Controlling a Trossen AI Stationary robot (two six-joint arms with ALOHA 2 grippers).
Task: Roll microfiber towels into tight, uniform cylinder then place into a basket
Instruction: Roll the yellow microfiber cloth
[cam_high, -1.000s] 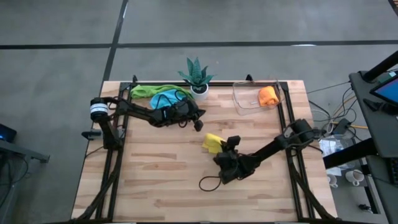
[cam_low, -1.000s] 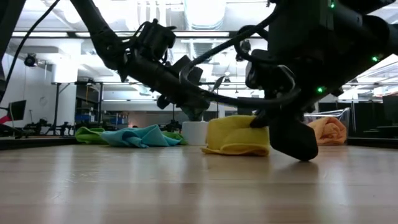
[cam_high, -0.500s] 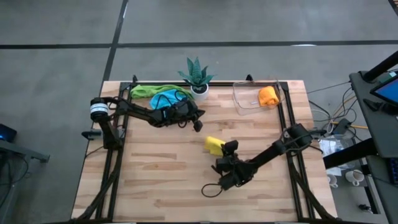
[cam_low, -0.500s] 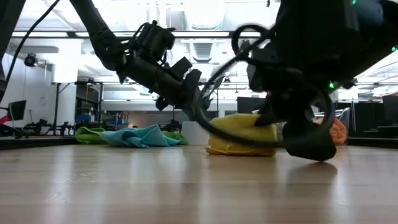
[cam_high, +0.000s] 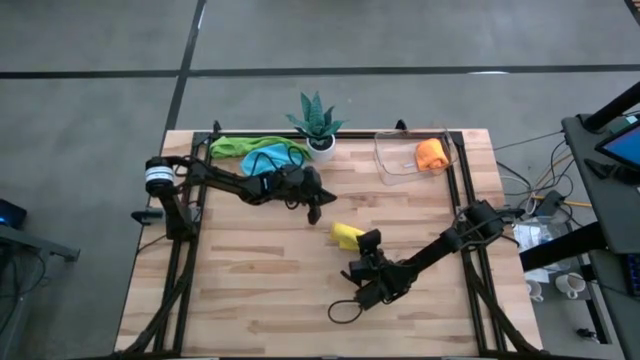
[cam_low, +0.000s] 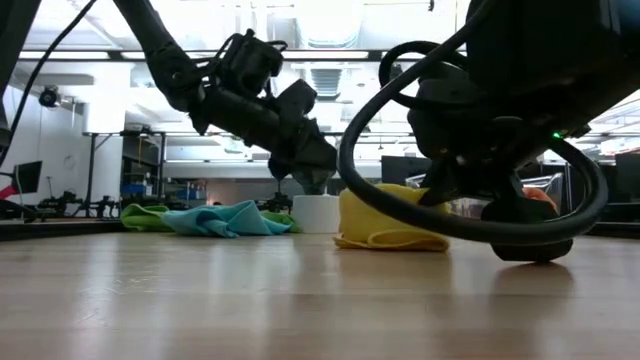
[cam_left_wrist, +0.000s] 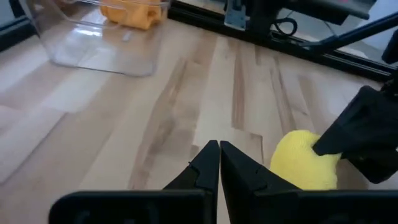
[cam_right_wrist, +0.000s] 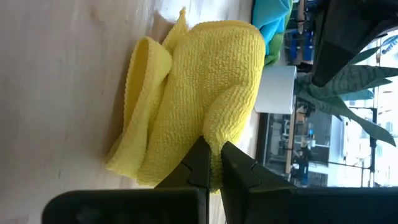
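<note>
A yellow microfiber towel (cam_high: 346, 236), partly rolled into a loose bundle, lies mid-table on its underside. My right gripper (cam_high: 361, 243) is shut, its tips against the towel (cam_right_wrist: 199, 87). My left gripper (cam_high: 314, 213) is shut too, hovering just left of and beyond the yellow towel (cam_left_wrist: 303, 163) without touching it. The clear basket (cam_high: 385, 160) stands at the far right with an orange roll (cam_high: 431, 154) inside. A green towel (cam_high: 235, 146) and a light blue towel (cam_high: 268, 158) lie crumpled at the far left. My right gripper touches the yellow towel's rolled side (cam_right_wrist: 217, 134) with its shut fingertips. The fingers come from the table's near right, slanting down. Whether a bit of cloth sits between the tips does not show. The towel rests on the table.
A potted spiky plant (cam_high: 318, 122) stands at the far edge between the crumpled towels and the basket. A black cable loop (cam_high: 345, 310) from the right arm hangs near the table behind the gripper. Bare wood stretches along the near side and left.
My right gripper has drawn a little toward the table's near edge and rolled about its own axis. The yellow towel has kept about the same loosely bundled shape. My left gripper has swung its tip toward the yellow towel, staying shut.
</note>
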